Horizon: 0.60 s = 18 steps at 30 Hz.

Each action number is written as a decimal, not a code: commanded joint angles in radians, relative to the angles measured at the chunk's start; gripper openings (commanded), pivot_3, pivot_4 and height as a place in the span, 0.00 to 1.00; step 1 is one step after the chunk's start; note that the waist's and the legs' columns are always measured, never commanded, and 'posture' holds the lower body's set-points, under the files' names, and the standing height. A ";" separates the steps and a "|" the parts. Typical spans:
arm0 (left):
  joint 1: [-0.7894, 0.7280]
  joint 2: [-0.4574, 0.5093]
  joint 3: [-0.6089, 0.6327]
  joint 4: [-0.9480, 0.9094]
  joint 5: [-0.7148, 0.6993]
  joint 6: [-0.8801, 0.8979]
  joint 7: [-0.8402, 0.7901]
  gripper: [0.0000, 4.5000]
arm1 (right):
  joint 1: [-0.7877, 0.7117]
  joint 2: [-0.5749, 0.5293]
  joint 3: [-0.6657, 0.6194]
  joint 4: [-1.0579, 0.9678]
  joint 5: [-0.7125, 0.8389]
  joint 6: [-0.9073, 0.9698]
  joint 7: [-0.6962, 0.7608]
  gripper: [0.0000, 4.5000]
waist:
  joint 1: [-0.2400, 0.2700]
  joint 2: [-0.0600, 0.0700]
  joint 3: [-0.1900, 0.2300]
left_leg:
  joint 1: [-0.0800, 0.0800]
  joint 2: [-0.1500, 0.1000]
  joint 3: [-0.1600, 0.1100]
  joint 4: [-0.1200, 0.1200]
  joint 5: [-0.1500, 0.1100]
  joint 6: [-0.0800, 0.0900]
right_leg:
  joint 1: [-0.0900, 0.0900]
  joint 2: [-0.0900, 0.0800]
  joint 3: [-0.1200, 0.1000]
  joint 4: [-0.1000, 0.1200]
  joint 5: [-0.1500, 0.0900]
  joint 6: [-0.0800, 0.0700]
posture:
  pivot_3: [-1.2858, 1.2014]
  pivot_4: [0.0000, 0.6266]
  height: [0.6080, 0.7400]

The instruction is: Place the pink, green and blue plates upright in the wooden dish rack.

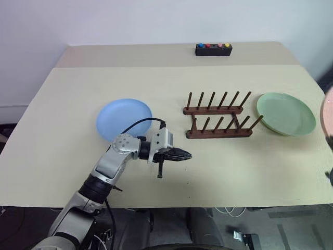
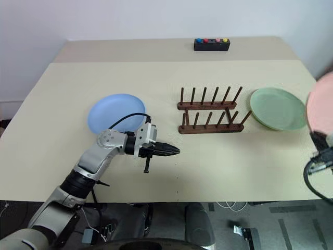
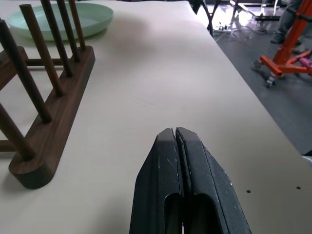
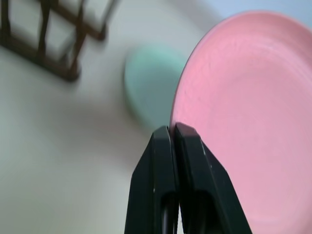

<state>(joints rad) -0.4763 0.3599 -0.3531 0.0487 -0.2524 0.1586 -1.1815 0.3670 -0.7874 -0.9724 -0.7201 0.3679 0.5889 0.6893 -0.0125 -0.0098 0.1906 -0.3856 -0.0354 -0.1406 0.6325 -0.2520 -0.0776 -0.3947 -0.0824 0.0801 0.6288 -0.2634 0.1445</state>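
Nearest the camera, the left gripper [image 1: 179, 154] hangs low over the near middle of the table [image 1: 62, 156], pointing toward the right, its two black fingers pressed flat together with nothing between them; the left wrist view confirms this, with the rack's near rail just ahead and to one side.

At the right edge of the scene, the right gripper [image 4: 174, 134] is raised off the table with its jaws pinched on the rim of the pink plate [image 2: 321, 104], which stands tilted close to upright, clear of the surface and well to the right of the rack.

The wooden dish rack [image 1: 218, 117] sits right of centre on the table. Every slot between its pegs is vacant; no plate has been placed.

The green plate [image 1: 286, 113] lies flat on the table just beside the rack's right end. The blue plate [image 1: 124, 119] lies flat on the left, apart from the rack and just beyond the left arm's wrist.

Assessment: no plate is seated yet. One plate, the pink, is in hand and appears ready to be carried to the rack; the green and blue plates remain untouched. All three placements are outstanding.

A small black box with coloured buttons [image 1: 213, 49] stands at the far edge, not involved.
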 commanded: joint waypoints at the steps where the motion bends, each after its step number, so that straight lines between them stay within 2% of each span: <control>1: -0.014 -0.009 0.030 -0.018 -0.021 -0.014 0.008 0.00 | -0.165 -0.059 0.033 -0.008 0.141 -0.011 0.001 0.01 | -0.001 0.000 0.000 | 0.000 0.000 0.000 0.000 0.000 0.000 | 0.000 0.000 0.000 0.000 0.000 0.000 | 0.52 0.24 1.00; 5: 0.001 -0.009 0.076 -0.056 -0.072 0.027 0.021 0.00 | -0.440 -0.066 0.125 0.081 0.383 0.042 -0.031 0.01 | -0.003 -0.001 0.001 | 0.000 0.000 -0.001 -0.001 0.000 0.000 | -0.001 0.000 0.000 0.000 0.000 0.000 | 0.52 0.24 1.00; 9: 0.040 0.008 0.087 -0.098 -0.069 0.038 0.047 0.00 | -0.612 -0.035 0.242 0.209 0.473 0.012 0.003 0.01 | 0.000 -0.002 0.001 | -0.001 0.000 -0.001 -0.001 0.000 0.000 | -0.001 0.000 -0.001 0.000 0.001 0.000 | 0.52 0.24 1.00; 18: 0.113 0.033 0.103 -0.191 -0.074 0.075 0.106 0.00 | -0.757 -0.045 0.301 0.493 0.771 0.186 0.110 0.01 | -0.001 0.000 0.001 | -0.002 0.000 -0.001 -0.001 0.000 0.000 | -0.002 0.000 0.000 0.001 0.001 0.000 | 0.52 0.24 1.00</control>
<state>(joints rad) -0.3669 0.3869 -0.2667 -0.1001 -0.3089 0.2329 -1.0830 -0.3600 -0.8161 -0.6429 -0.2449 1.0664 0.7577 0.7822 -0.0134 -0.0103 0.1913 -0.3873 -0.0355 -0.1419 0.6317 -0.2521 -0.0773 -0.3967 -0.0825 0.0797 0.6294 -0.2626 0.1449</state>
